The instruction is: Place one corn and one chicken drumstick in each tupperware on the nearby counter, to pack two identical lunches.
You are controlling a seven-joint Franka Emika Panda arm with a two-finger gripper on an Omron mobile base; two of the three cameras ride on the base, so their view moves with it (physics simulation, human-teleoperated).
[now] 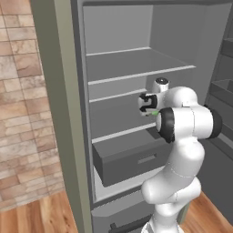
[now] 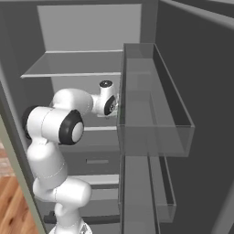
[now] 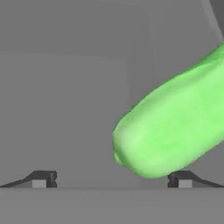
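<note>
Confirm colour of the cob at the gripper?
Bright green, plain; the corn shows best in the hand view.

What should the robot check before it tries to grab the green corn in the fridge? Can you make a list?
1. Corn in front of the gripper: ok, it lies close ahead, toward the right in the hand view.
2. Gripper open: ok, the fingertips stand wide apart.
3. Corn centred between the fingertips: not ok, it sits over toward the right one.
4. Fingers not yet on the corn: cannot tell, its rounded end looks very near the right tip.
5. Arm inside the open fridge, reaching over a shelf: ok.
6. Door bin clear of the arm: cannot tell, they overlap in the right base view.
</note>
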